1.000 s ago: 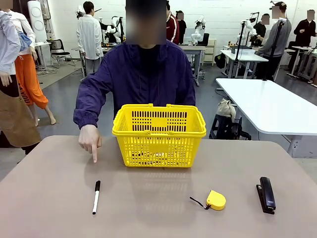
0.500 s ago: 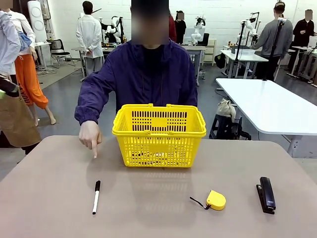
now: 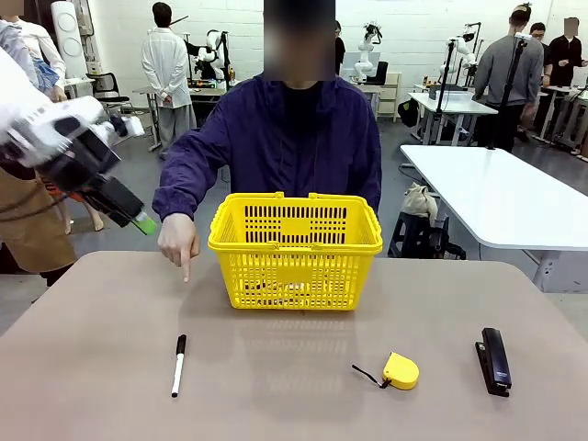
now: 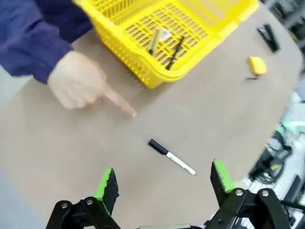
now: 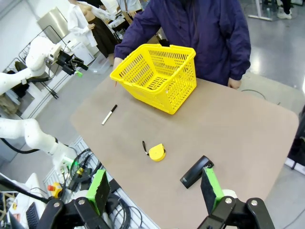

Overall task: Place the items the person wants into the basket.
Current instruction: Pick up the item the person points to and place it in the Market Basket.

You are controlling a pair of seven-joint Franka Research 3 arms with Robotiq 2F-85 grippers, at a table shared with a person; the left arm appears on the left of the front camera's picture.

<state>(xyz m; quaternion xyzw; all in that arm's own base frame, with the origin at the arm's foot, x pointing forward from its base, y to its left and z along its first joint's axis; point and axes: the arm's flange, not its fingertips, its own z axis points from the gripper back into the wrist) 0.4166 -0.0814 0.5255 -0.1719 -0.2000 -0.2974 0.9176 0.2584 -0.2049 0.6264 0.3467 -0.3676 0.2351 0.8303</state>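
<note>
A white marker with a black cap [image 3: 178, 365] lies on the table, left of the yellow basket [image 3: 294, 248]. The person's hand [image 3: 177, 246] points a finger down at the table just beyond the marker. My left gripper [image 3: 144, 223] hangs in the air at the left, above and to the left of that hand. In the left wrist view the left gripper [image 4: 163, 168] is open and empty, high over the marker [image 4: 171, 157]. Two slim dark items [image 4: 174, 46] lie inside the basket [image 4: 138, 57]. My right gripper [image 5: 155, 183] is open and empty, far above the table's near right.
A round yellow tape measure [image 3: 401, 370] and a black stapler [image 3: 494, 360] lie at the front right of the tan table [image 3: 294, 404]. The person sits right behind the basket. Other tables, people and arms stand farther back.
My left arm has come into the front view from the left, with its gripper now near the pointing hand. The person's hand has shifted slightly right and still points down.
</note>
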